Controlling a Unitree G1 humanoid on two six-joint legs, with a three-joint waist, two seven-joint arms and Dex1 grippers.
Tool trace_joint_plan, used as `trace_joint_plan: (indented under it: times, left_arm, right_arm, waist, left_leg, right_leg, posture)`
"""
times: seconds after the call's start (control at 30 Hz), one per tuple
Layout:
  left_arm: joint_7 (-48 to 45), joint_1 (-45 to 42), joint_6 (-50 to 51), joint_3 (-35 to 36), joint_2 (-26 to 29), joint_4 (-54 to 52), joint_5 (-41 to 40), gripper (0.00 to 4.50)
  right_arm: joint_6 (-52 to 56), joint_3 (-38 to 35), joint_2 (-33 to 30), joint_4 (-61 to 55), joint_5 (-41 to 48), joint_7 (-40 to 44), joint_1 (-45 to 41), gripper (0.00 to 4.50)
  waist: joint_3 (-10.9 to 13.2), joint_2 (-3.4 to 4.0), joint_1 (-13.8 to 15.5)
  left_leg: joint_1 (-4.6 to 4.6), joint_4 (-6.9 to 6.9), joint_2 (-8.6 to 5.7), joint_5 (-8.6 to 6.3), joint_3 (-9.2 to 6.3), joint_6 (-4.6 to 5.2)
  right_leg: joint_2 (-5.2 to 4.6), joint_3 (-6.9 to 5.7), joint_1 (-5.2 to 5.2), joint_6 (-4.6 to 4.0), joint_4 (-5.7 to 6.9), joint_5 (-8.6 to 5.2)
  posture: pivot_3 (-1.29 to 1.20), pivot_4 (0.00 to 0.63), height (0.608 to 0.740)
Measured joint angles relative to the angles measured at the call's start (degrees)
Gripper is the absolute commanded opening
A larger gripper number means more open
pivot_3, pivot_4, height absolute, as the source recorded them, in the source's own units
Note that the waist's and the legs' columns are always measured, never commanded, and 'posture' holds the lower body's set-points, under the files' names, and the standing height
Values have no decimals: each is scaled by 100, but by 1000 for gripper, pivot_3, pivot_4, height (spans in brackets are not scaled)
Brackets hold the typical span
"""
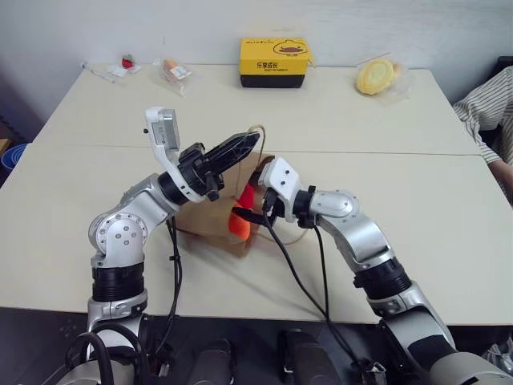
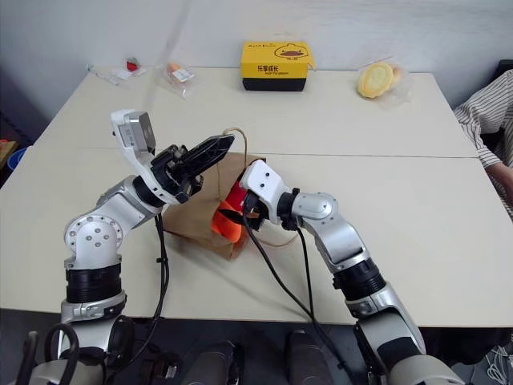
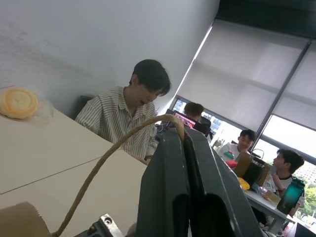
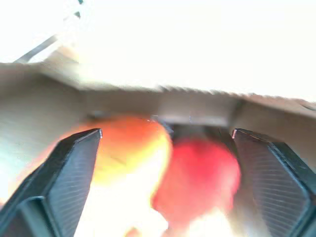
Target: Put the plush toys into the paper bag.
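The brown paper bag (image 1: 207, 218) lies on the table with its mouth turned toward my right arm. My left gripper (image 1: 255, 138) is shut on the bag's cord handle (image 3: 113, 153) and holds that side of the mouth lifted. In the opening sit both plush toys, the orange one (image 1: 239, 226) and the red one (image 1: 250, 196). The right wrist view shows the orange toy (image 4: 128, 158) and the red toy (image 4: 202, 173) side by side between brown paper walls. My right gripper (image 1: 250, 212) is at the mouth, open, its fingers (image 4: 69, 163) right at the toys.
At the table's far edge are a yellow-and-black box (image 1: 273, 62), a wrapped yellow round item (image 1: 377, 76) and small packets (image 1: 175, 72). A person's striped sleeve (image 1: 489, 112) is at the right edge. Black cables hang from both arms over the near edge.
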Motion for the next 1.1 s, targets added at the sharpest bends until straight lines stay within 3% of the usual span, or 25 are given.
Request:
trace_joint_plan:
  times: [0.2,0.37,0.6,0.8,1.1]
  left_arm:
    - [-1,9,-41,-8,7,-3,42,0]
    - [-17,29,-52,-28,39,-28,79,0]
    - [26,23,-46,32,47,-74,-19,0]
    - [332,-240,72,314,30,-79,-561,0]
    - [474,-241,300,363,185,-81,-953,0]
  right_arm:
    - [22,-152,-342,-459,421,469,538,4339]
    - [625,-1110,-1026,-983,1215,673,1370,4339]
    - [4820,-3014,-1886,-1661,3518,-198,1991,4339]
    - [7067,-4062,-1265,-1653,4320,-1139,2100,4339]
    - [7282,-4775,342,-1248,4886,-2885,1736,4339]
  waist:
    - [0,0,31]
    - [1,-2,106]
    - [1,-2,146]
    - [1,-2,153]
    - [-1,-3,96]
  left_leg:
    - [0,1,-1,0,-5,1]
    - [0,1,-2,-1,-6,2]
    - [1,0,5,-1,-6,3]
    - [1,0,2,-2,-2,4]
    - [7,0,2,0,0,2]
  right_leg:
    - [-3,-3,7,0,-9,0]
    - [-5,-3,12,0,-19,0]
    - [-3,0,11,-2,-26,-1]
    - [-4,5,10,-2,-23,-1]
    - [-1,8,8,-2,-13,-1]
  posture:
    - [0,150,740]
    - [0,150,740]
    - [0,150,740]
    - [0,150,740]
    - [0,150,740]
